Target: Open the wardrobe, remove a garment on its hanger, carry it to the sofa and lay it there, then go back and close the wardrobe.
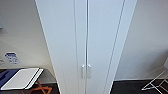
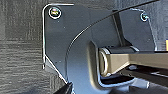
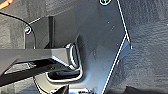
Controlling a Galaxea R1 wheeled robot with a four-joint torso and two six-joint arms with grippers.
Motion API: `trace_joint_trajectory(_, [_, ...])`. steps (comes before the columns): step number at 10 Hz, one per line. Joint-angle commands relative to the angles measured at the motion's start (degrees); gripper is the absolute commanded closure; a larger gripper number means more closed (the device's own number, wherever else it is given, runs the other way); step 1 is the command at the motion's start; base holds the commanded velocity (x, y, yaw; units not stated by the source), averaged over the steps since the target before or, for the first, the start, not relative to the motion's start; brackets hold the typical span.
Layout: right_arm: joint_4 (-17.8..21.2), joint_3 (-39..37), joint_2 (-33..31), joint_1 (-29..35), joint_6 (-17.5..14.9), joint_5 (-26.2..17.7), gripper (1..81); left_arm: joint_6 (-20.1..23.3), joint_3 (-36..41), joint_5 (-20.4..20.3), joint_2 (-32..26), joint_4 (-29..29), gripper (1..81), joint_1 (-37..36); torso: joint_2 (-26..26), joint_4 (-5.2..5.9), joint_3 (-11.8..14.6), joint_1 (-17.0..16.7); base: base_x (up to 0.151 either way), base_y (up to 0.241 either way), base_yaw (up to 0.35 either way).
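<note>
The fingers of both arms are open; both wrist views look down past the robot's own dark plate onto dark grey carpet floor [image 2: 20, 50]. In the head view the tall white wardrobe [image 1: 65, 37] fills the centre of the frame, both doors shut, with its two slim white vertical handles [image 1: 85, 71] side by side at the middle seam, low in the frame. At lower left stands a white-topped folding table [image 1: 22, 78] on orange legs; at lower right, a white wire rack [image 1: 156, 83].
</note>
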Motion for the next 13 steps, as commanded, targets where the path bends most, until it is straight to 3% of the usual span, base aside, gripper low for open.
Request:
trace_joint_trajectory(1, [0.1, 0.4, -1.1, 1.4, 0.0, -3.1, 1.0, 0.5, 0.5, 3.4, -0.4, 0.3, 1.0, -1.3, 0.0, 0.0, 0.0, 0.0, 0.103, 0.0, 0.0])
trace_joint_trajectory(6, [0.0, 0.3, -1.0, 1.4, -0.1, -3.1, 1.0, 0.6, 0.5, 3.4, -0.5, 0.3, 1.0, -1.3, 0.0, 0.0, 0.0, 0.0, 0.098, 0.0, 0.0])
trace_joint_trajectory(9, [-0.2, 1.4, -1.1, 1.7, -0.2, -3.5, 1.0, 0.7, 1.0, 3.6, -0.5, 0.3, 1.0, -1.3, 0.0, 0.0, 0.0, 0.1, 0.0, 0.0, 0.0])
trace_joint_trajectory(11, [-0.2, 7.5, -4.3, 2.7, -0.2, -3.5, 1.0, 0.7, 6.3, 3.4, -3.5, 0.6, 1.0, -1.3, 0.0, 0.0, 0.0, 0.0, 0.0, 0.0, 0.0])
trace_joint_trajectory(13, [0.0, 17.5, -11.6, 4.4, 0.3, -2.6, 1.0, 0.6, 16.4, 3.1, -10.7, 1.5, 1.0, -2.1, 0.0, 0.0, 0.0, 0.0, 0.0, 0.0, 0.0])
